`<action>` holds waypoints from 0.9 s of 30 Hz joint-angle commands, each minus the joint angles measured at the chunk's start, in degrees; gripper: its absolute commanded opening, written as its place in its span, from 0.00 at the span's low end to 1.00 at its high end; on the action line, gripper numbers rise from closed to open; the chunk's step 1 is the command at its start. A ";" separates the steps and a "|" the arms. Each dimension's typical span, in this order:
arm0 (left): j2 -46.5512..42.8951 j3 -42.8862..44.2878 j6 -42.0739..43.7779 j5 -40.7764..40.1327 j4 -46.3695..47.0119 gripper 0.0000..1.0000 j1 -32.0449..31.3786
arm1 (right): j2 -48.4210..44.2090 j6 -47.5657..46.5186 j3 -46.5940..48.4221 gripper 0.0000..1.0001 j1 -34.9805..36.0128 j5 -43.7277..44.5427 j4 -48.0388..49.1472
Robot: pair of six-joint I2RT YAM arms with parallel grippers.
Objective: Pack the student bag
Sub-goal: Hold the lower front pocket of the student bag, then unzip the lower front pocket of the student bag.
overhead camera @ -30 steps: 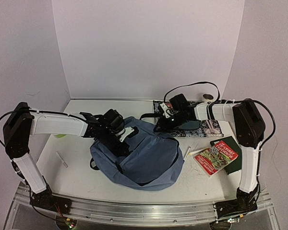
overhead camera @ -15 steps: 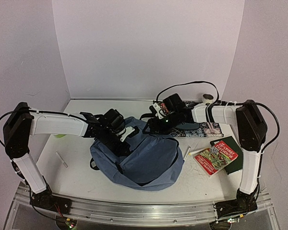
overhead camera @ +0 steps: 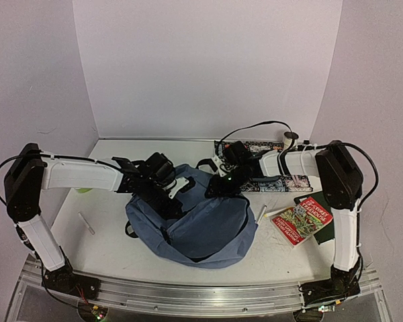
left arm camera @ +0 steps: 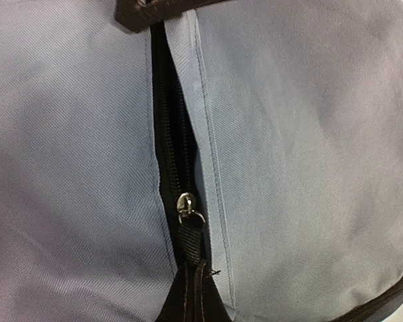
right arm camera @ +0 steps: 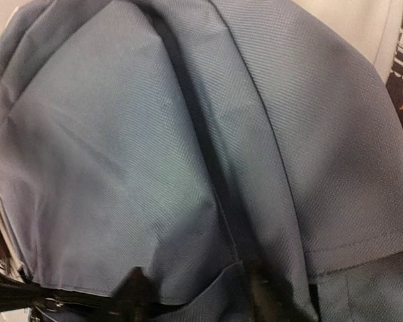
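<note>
bag: student bag (overhead camera: 208,225) slumped at table ctr, slate-blue, soft.
L pincer: left gripper (overhead camera: 166,186) at bag's 10 o'clock, closed tight. Its wrist cam shows the black pull tab (left arm camera: 191,248) running to 6 o'clock toward it, so prob. pinching that, tips are in view at it.
zip: slider (left arm camera: 186,204) sits low in the L wrist view, and the teeth are parted from it up to 12 o'clock.
R pincer: right gripper (overhead camera: 223,184) at bag's 1 o'clock. Its fingers (right arm camera: 134,295) are apart w/ bag cloth between them. No pinch seen.
to pack: books (overhead camera: 301,220) at bag's 3 o'clock and a pen (overhead camera: 260,213) just beside the bag, both outside it.
step: prob. opening/spreading the bag mouth. No packing seen so far.
next: R should nip the rim cloth and pull toward 2 o'clock while L anchors the zip side. Cloth is limp, so it needs a firm bite.
</note>
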 commanded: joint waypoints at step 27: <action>-24.42 -15.98 -20.86 0.60 -6.69 0.00 -0.44 | -11.49 -1.09 0.36 0.00 -0.05 8.77 -2.49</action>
